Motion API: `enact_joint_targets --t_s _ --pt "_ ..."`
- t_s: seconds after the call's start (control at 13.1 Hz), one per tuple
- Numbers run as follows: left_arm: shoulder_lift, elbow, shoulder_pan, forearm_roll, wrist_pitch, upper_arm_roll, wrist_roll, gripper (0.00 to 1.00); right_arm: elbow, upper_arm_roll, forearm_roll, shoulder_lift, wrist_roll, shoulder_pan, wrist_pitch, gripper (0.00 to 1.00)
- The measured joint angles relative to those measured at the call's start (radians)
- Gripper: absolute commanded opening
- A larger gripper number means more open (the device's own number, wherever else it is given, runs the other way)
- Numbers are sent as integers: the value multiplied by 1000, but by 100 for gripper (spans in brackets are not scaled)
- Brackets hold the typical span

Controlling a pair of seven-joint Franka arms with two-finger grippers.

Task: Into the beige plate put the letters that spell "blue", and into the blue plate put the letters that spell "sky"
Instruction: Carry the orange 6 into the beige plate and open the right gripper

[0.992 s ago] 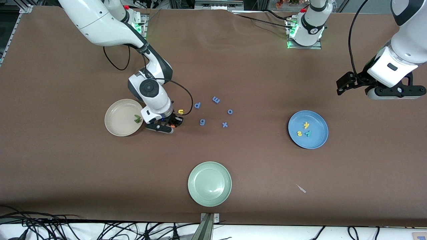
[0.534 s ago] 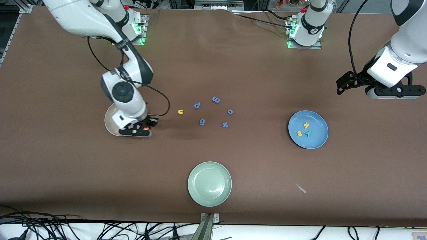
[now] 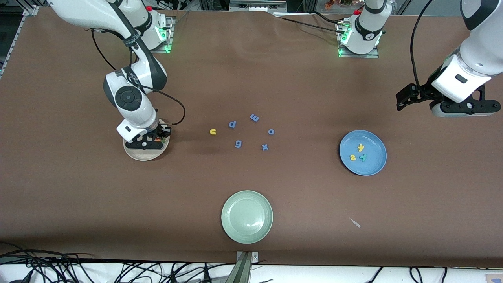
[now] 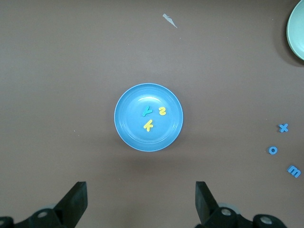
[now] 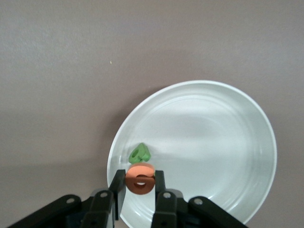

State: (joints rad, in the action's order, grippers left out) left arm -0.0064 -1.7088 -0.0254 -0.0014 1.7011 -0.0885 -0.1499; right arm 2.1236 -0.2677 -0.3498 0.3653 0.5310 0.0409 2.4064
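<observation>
Orange e [image 5: 140, 178], judged light, soft foam best pinched across its flat sides, is held clenched in the right claw [image 5: 139, 190] over the beige plate [image 5: 228, 118] near its 3 o'clock rim, while the left claw [image 4: 140, 204] waits released above the blue plate [image 4: 128, 128].

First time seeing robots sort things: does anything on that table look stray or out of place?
One thing: a small pale scrap lies on the bare brown table, nearer the front camera than the blue plate. It resembles no letter, so it looks like stray litter. Nothing seems spilled or damaged.
</observation>
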Motion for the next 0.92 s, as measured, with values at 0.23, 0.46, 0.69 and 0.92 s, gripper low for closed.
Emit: enact_joint_targets --t_s 0.23,0.46,0.69,0.92 --pt "0 0 0 0 -1 0 0 100 30 9 0 0 0 -4 42 65" --pt "0 0 0 0 -1 0 0 100 30 13 1 -1 2 -10 52 68" --pt "0 0 0 0 -2 0 0 100 15 -15 28 -2 76 -10 56 68" --pt "0 0 0 0 -6 0 0 100 -12 -103 35 12 264 -3 55 68"
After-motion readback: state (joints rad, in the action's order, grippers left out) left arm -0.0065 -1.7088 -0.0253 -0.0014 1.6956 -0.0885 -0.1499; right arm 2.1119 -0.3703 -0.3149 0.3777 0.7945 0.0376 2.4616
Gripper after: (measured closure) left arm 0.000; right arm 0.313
